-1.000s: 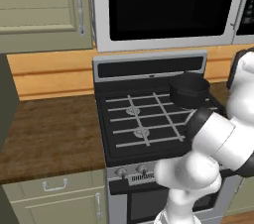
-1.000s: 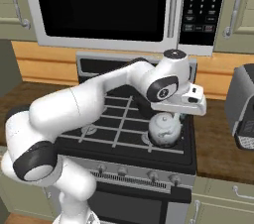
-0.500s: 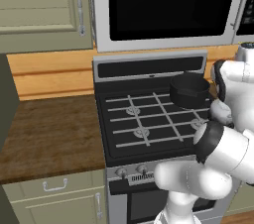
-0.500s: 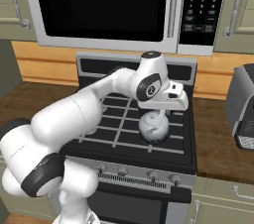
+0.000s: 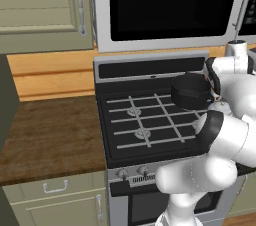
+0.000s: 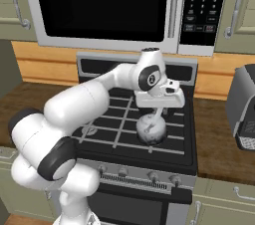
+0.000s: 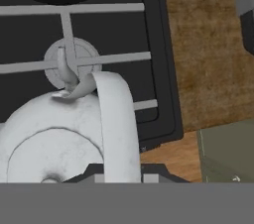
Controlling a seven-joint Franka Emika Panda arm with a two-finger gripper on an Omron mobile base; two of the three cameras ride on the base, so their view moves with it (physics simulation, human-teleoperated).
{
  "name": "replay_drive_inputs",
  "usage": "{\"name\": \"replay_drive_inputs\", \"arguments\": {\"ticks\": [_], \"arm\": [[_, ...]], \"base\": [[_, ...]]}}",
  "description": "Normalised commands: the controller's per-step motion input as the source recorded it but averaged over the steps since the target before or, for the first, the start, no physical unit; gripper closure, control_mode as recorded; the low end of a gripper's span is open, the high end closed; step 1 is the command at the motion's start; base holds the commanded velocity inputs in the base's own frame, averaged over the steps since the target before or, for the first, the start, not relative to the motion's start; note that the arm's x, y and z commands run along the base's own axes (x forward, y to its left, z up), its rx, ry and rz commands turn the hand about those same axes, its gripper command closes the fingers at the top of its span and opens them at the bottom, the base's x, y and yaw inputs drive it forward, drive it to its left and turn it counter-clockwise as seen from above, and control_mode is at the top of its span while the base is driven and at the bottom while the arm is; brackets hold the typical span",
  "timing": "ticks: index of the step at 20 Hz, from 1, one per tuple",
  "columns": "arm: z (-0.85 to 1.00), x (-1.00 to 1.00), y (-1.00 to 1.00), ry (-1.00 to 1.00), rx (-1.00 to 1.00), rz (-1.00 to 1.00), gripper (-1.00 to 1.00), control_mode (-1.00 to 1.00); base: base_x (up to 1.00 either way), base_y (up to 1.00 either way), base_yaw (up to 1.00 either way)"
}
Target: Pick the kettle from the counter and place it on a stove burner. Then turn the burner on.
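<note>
Right base view: kettle (image 6: 151,129) hangs directly under the gripper (image 6: 156,117), over the cooktop's front right grate; hand view: handle runs up between the fingers, stove burner (image 7: 71,62) just past the spout; gripper pinching the kettle handle.

We see the kettle (image 6: 151,128), mottled whitish-grey, upright with handle arched up, over the cooktop's right front. Spout points at a grey stove burner (image 7: 71,63). Brown wood-grain counter (image 7: 208,44) alongside.
</note>
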Motion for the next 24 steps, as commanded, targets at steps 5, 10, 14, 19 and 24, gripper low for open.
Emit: {"name": "replay_drive_inputs", "arguments": {"ticks": [5, 10, 14, 19, 24], "arm": [[-0.01, 0.02, 0.00, -0.03, 0.01, 0.00, 1.00, -1.00], [0.00, 0.00, 0.04, -0.09, 0.02, -0.04, 1.00, -1.00], [-0.03, 0.01, 0.13, -0.10, 0.03, -0.06, 1.00, -1.00], [-0.11, 0.09, 0.18, -0.02, 0.00, -0.07, 1.00, -1.00], [-0.35, 0.03, 0.06, 0.00, 0.00, -0.03, 1.00, -1.00]], "base": [[0.00, 0.00, 0.00], [0.00, 0.00, 0.00], [0.00, 0.00, 0.00], [0.00, 0.00, 0.00], [0.00, 0.00, 0.00]]}}
